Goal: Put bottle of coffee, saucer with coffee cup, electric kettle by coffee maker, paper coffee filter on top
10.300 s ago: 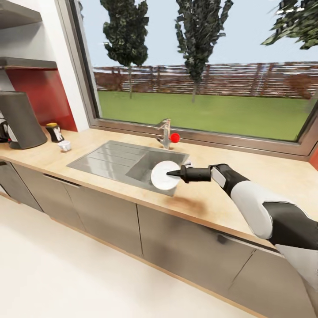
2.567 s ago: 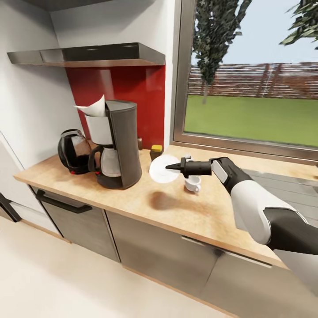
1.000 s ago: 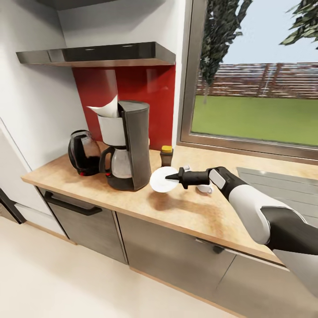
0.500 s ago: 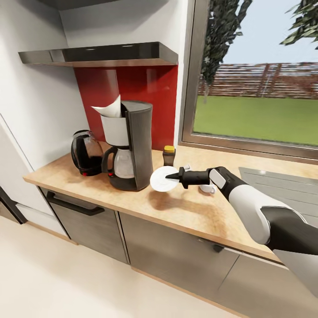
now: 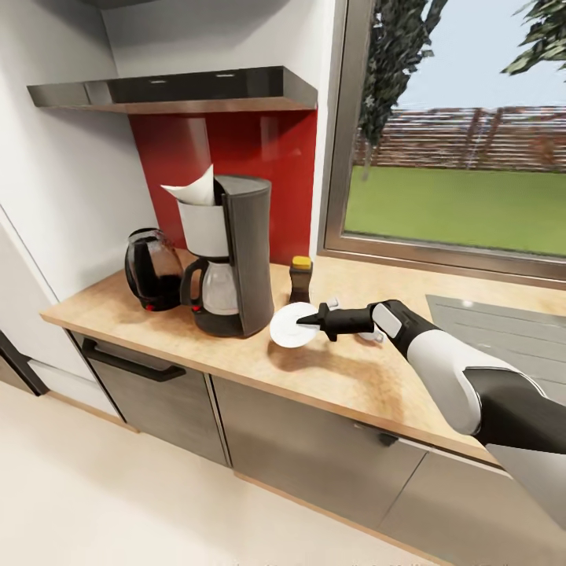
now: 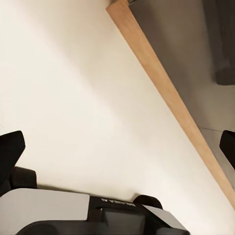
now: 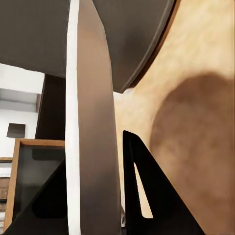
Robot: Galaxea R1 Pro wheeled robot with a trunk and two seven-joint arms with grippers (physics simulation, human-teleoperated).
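The dark coffee maker (image 5: 236, 259) stands on the wooden countertop (image 5: 338, 377) with a white paper filter (image 5: 192, 189) sticking out of its top. A black electric kettle (image 5: 151, 271) sits just beside it toward the wall, and the yellow-capped coffee bottle (image 5: 300, 279) stands on its other side. My right gripper (image 5: 308, 321) is shut on the rim of the white saucer (image 5: 289, 328), holding it low over the counter in front of the bottle. The saucer (image 7: 93, 122) appears edge-on between the black fingers (image 7: 144, 196). The white cup (image 5: 371, 336) is mostly hidden behind my wrist. My left gripper (image 6: 117, 147) hangs open over the floor.
A dark shelf (image 5: 181, 86) runs above the red backsplash (image 5: 259, 165). The steel sink's drainboard (image 5: 503, 322) lies to the right under the window. Grey cabinet fronts (image 5: 306, 448) sit below the counter edge (image 6: 166, 98).
The right gripper has lowered the saucer closer to the counter beside the coffee maker. Over the longer span it was carried here from the sink, and the view turned with the robot.
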